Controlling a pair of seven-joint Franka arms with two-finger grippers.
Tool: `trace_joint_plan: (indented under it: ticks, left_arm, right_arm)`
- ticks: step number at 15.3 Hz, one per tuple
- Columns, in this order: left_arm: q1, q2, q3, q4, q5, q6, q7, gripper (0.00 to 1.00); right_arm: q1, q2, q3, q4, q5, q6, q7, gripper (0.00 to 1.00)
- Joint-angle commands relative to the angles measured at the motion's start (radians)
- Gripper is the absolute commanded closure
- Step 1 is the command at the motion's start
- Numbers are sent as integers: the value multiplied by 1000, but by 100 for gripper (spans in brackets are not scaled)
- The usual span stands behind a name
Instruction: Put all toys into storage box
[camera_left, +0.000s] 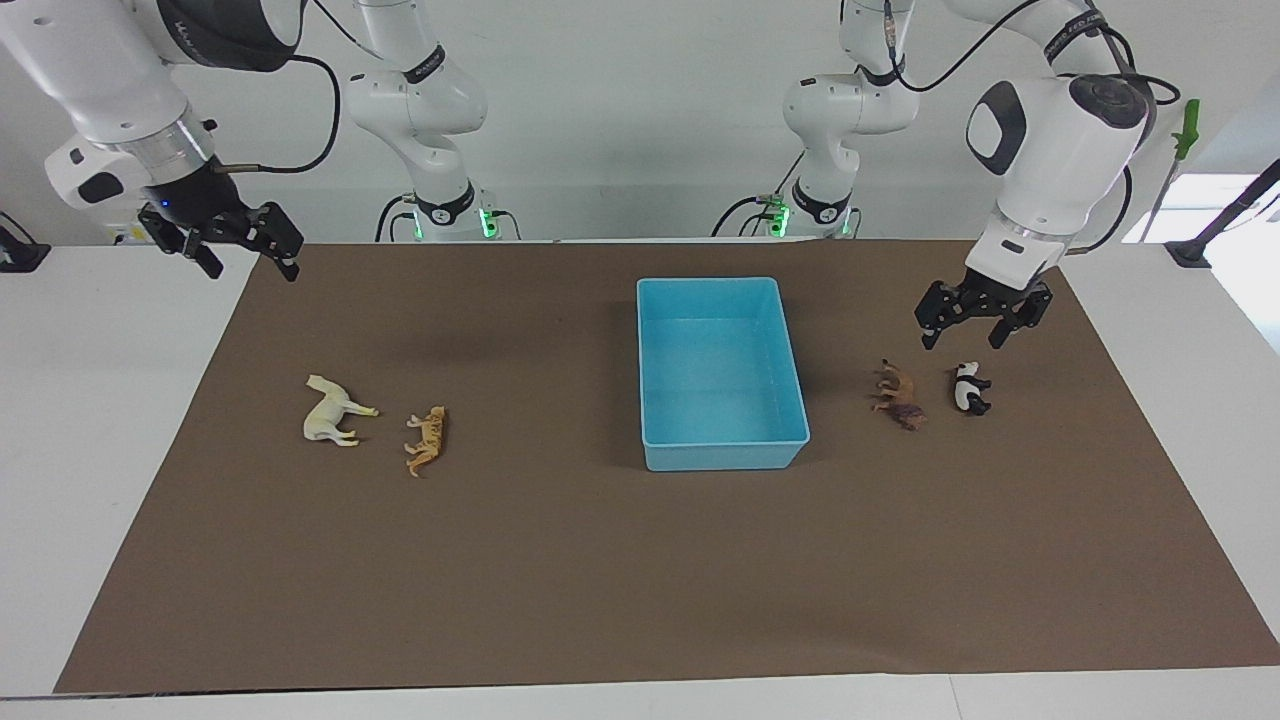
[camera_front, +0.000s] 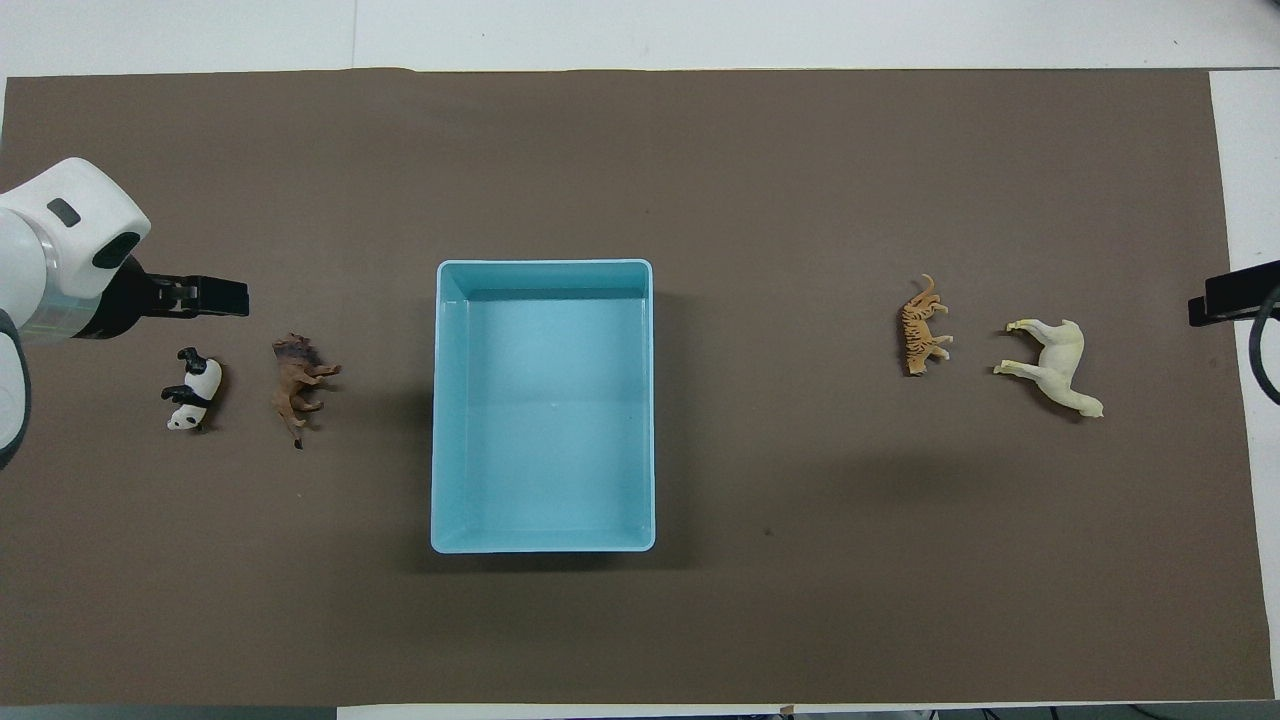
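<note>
The light blue storage box (camera_left: 724, 455) stands empty mid-table; it also shows in the overhead view (camera_front: 543, 266). The panda (camera_left: 968, 389) (camera_front: 192, 388) and the dark brown figure (camera_left: 898, 396) (camera_front: 296, 380) lie toward the left arm's end. The cream horse (camera_left: 332, 411) (camera_front: 1056, 366) and the orange tiger (camera_left: 428, 440) (camera_front: 922, 328) lie toward the right arm's end. My left gripper (camera_left: 963, 345) (camera_front: 190, 297) is open and hangs well above the panda and apart from it. My right gripper (camera_left: 252, 270) (camera_front: 1235, 295) is open, raised over the mat's edge.
A brown mat (camera_left: 600, 580) covers most of the white table (camera_left: 100, 400). A green-handled tool (camera_left: 1186, 130) hangs off the table at the left arm's end.
</note>
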Motion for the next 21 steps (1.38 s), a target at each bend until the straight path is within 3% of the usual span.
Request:
trace_joint_plan:
  ticks: [1,6,10,15,18,21]
  left_arm:
    - [21,15,-3,-71,16,83,-1,0]
    - [49,58,-6,-238,16,345,16,0]
    - [17,122,-4,-234,15,414,-167,0]
    - [20,150,-4,-249,15,424,-268,0]
    - [17,165,-4,-289,15,471,-268,0]
    - [14,184,-4,-300,15,485,-287,0]
  right_arm:
    - [-13,-57,3,-118,-14,112,-26,0]
    - [-54,3,3,-144,-12,185,-103,3]
    - [-100,29,3,-294,-10,347,-213,3]
    - [-82,54,5,-393,-1,531,-610,2]
    - [-53,54,5,-458,0,597,-793,2]
    - [-51,38,5,-523,2,607,-859,4]
